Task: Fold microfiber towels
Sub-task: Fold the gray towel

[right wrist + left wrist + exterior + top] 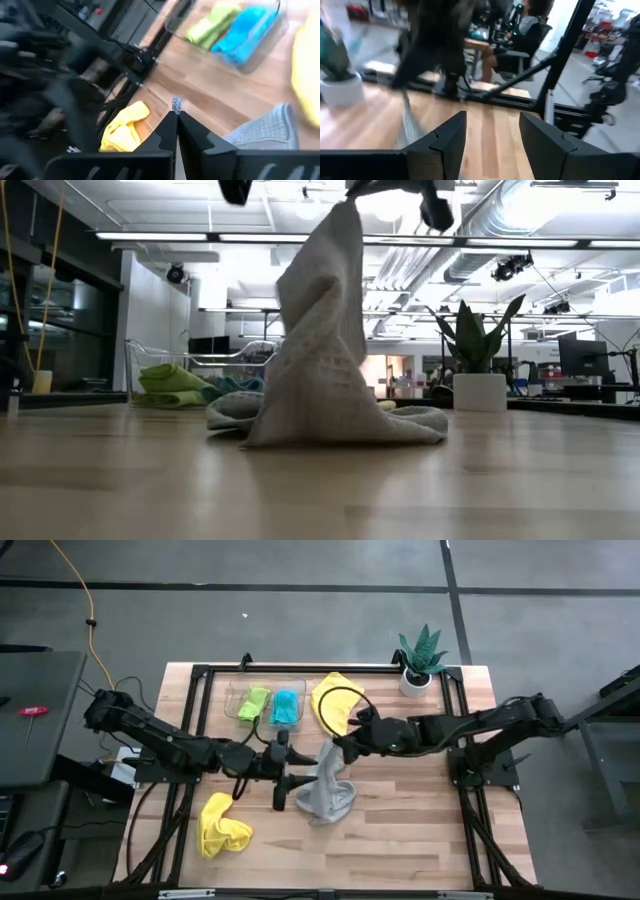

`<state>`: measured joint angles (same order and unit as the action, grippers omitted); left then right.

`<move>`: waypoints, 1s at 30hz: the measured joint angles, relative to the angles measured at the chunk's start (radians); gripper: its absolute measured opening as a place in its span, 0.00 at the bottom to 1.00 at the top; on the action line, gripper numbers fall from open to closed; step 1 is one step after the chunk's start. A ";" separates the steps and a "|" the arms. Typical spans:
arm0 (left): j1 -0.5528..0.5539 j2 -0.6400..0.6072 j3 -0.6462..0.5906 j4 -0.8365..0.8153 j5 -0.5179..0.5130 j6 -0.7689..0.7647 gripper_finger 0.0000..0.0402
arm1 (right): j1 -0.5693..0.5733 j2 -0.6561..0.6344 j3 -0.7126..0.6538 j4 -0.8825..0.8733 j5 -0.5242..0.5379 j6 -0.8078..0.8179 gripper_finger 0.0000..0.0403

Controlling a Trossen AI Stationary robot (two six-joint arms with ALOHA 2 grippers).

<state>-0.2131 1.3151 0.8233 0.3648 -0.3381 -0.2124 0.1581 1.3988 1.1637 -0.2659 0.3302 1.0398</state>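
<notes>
High view findings: the grey towel (326, 790) is held up by one corner near the middle of the table (420, 830), its lower part pooled on the wood. The right gripper (338, 747) is clenched on that raised corner; in the right wrist view its fingers (176, 131) are seen pressed together with a sliver of fabric between the tips. The left gripper (284, 772) stands released just beside the hanging cloth, and in the left wrist view its fingers (451, 137) are seen apart with nothing between them.

Of the other towels, a lime green one (254, 702) and a blue one (285, 707) lie folded in the clear tray (236, 692); one yellow towel (338, 700) lies beside the tray, and another (222, 825) lies crumpled near the front left.

Risk assessment: only a thin edge of fabric appears to be pinched, so the corner could slip out if it is pulled or swung. The free corner that the left gripper would need cannot be made out in the bunched folds, so a wrong layer could be taken and a twisted fold produced.
</notes>
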 joint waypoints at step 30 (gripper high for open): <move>-0.136 0.305 0.170 -0.580 0.007 -0.120 0.43 | -0.160 -0.112 0.000 -0.089 -0.143 -0.099 0.00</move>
<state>-0.3489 1.6206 0.9937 -0.2156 -0.3316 -0.3326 -0.0019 1.2867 1.1637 -0.3553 0.1867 0.9413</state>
